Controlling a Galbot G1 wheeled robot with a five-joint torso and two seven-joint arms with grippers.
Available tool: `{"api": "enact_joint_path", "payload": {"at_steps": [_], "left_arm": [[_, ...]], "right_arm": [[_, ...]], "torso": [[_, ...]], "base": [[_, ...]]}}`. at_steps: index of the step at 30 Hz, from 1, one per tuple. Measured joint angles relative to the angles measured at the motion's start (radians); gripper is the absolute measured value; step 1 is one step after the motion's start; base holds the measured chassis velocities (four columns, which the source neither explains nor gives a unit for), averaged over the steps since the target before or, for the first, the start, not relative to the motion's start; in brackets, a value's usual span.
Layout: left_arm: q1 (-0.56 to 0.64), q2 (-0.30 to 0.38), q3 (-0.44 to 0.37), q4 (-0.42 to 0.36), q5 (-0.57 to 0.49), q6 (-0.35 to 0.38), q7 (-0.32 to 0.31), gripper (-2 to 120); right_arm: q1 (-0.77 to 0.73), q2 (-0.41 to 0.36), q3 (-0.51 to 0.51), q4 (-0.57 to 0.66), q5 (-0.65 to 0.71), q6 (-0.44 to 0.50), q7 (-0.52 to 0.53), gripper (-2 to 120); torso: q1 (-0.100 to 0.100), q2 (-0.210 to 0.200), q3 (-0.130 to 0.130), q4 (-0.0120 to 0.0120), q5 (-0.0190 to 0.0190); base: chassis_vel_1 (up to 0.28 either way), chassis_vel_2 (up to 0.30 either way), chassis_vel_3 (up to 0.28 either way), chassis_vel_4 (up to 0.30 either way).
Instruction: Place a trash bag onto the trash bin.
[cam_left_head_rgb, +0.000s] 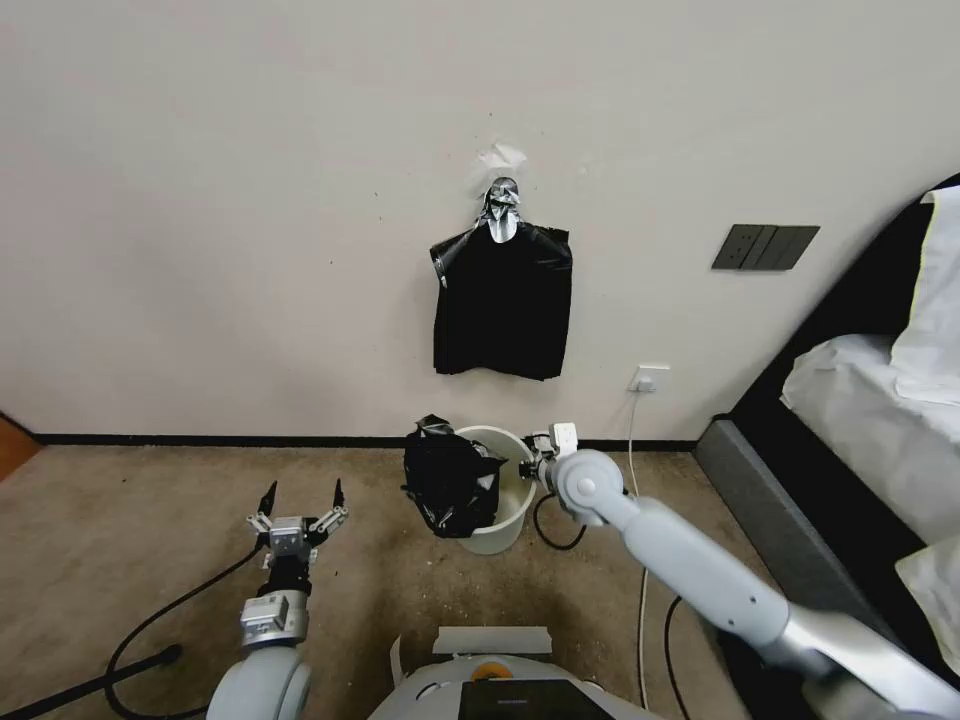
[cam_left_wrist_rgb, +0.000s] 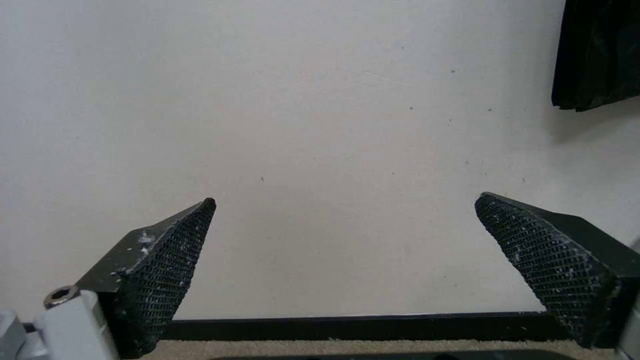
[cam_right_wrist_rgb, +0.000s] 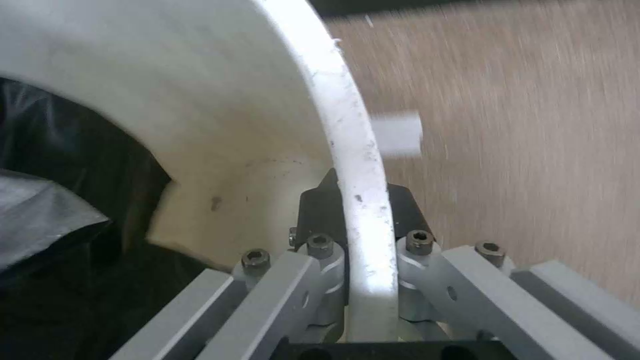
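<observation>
Carpeted floor (cam_left_head_rgb: 150, 540) ran up to a pale wall (cam_left_head_rgb: 250, 200), where a taped bundle of black bags (cam_left_head_rgb: 503, 305) hung at twelve o'clock above the trash bin (cam_left_head_rgb: 505, 520). I had the right end effector (cam_right_wrist_rgb: 357, 212) clamped on the bin's rim at its three o'clock side, one finger inside the wall and one outside. The trash bag (cam_left_head_rgb: 450, 483) was draped over the rim at nine o'clock, partly spilling down the outside. My left end effector (cam_left_head_rgb: 302, 498) hovered well off at nine o'clock, fingers (cam_left_wrist_rgb: 167, 265) apart and empty. I judged the bag light, soft and slippery; its loose upper edge looked the best hold.
</observation>
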Motion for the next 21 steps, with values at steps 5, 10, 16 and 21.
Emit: {"api": "enact_joint_path", "payload": {"at_steps": [5, 10, 16, 21], "left_arm": [[-0.006, 0.008, 0.009, 0.001, -0.001, 0.013, 0.001, 100], [-0.005, 0.006, 0.053, 0.008, -0.001, 0.031, 0.006, 100], [0.004, 0.033, 0.086, -0.023, -0.070, 0.102, 0.054, 100], [0.011, 0.079, 0.093, -0.074, -0.236, 0.221, 0.116, 100]], "right_arm": [[-0.080, 0.040, 0.023, 0.021, -0.061, 0.041, 0.020, 2], [-0.130, 0.070, 0.032, 0.023, -0.123, 0.053, 0.004, 2], [-0.142, 0.085, 0.031, 0.042, -0.154, 0.061, -0.010, 14], [-0.146, 0.098, 0.032, 0.075, -0.171, 0.067, 0.009, 34]], "torso": [[0.000, 0.000, 0.000, 0.0001, 0.0000], [0.000, 0.000, 0.000, 0.0002, -0.0001], [0.000, 0.000, 0.000, 0.0002, 0.0001], [0.000, 0.000, 0.000, 0.0003, 0.0000]], "base": [[0.000, 0.000, 0.000, 0.000], [0.000, 0.000, 0.000, 0.000], [0.000, 0.000, 0.000, 0.000], [0.000, 0.000, 0.000, 0.000]]}}
